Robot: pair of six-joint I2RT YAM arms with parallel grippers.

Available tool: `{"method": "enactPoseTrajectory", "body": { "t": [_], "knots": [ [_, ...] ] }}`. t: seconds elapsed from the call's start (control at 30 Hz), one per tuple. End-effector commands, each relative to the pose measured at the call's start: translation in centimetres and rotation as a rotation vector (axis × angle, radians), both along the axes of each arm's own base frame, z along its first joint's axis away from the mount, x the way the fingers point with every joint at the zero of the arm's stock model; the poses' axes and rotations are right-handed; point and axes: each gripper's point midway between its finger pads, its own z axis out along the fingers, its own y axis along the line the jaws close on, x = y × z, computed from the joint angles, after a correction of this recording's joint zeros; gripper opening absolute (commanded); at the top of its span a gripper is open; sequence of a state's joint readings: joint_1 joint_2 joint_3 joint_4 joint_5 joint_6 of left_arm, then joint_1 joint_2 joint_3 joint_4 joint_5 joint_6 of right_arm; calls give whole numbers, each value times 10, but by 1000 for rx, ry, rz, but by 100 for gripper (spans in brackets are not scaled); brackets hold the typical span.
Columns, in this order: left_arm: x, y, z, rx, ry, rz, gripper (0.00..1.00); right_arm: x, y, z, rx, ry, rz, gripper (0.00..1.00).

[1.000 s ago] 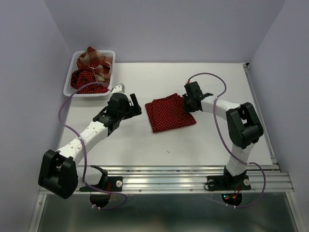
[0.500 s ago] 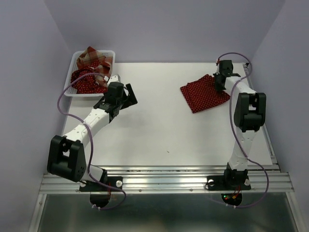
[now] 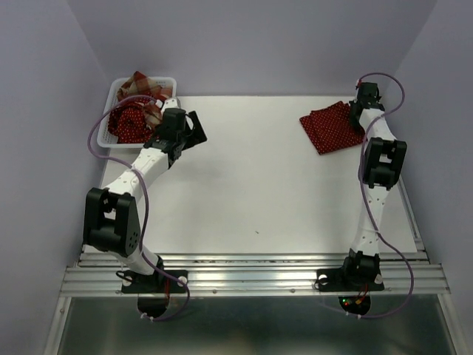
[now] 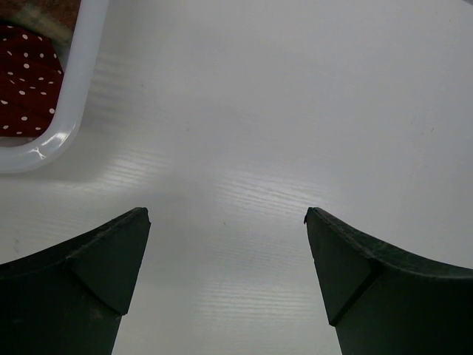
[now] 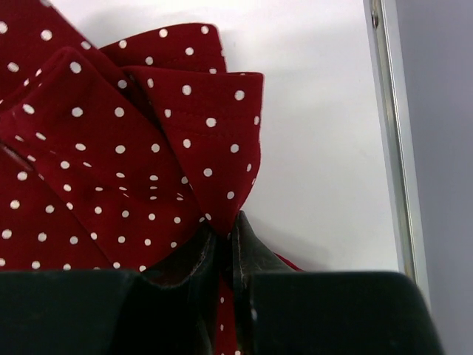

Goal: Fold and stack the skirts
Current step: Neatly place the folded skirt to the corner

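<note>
Polka-dot skirt at far right edge of tabletop, pinched in right claw.
Left claw spread wide and empty, well above tabletop just beside white basket with second polka-dot skirt and plaid skirt inside.

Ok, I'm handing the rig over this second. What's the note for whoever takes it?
Left gripper: fingers open, empty, over bare table beside the basket.
Right gripper: fingers shut on an edge of the dotted skirt, far right of the table.
Basket holds a plaid skirt and a second dotted skirt, both crumpled.
Done: one skirt out, apparently folded.
Left: release it, fold the other two, stack all three.
</note>
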State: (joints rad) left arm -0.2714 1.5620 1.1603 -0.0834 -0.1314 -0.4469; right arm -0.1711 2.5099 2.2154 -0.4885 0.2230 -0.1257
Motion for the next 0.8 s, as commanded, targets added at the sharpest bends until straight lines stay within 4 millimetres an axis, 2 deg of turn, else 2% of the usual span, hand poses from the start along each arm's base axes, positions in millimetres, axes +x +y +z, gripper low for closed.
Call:
{"method": "enactPoseTrajectory", "body": {
  "t": [0.0,0.03,0.1,0.13,0.2,0.3,0.53,0.77],
  "knots": [
    [13,5,37,12,-91,3,99,18,-19,14,-4,-69,-52,1],
    [13,7,37,17,-90,5,99,22,-18,13,8,-80,-55,1],
    [14,10,36,17,-85,12,99,26,-31,5,46,-110,-100,1],
    [14,11,36,15,-85,14,99,28,-32,-1,55,-113,-114,1],
    [14,12,37,15,-86,15,99,27,-45,-6,101,-147,-184,1],
    [13,15,39,17,-88,23,99,27,-52,-14,123,-163,-233,1],
    [11,19,44,18,-99,30,99,20,-71,-13,101,-172,-298,1],
    [11,20,43,17,-97,29,99,36,-60,-4,152,-226,-228,5]
  ]
}}
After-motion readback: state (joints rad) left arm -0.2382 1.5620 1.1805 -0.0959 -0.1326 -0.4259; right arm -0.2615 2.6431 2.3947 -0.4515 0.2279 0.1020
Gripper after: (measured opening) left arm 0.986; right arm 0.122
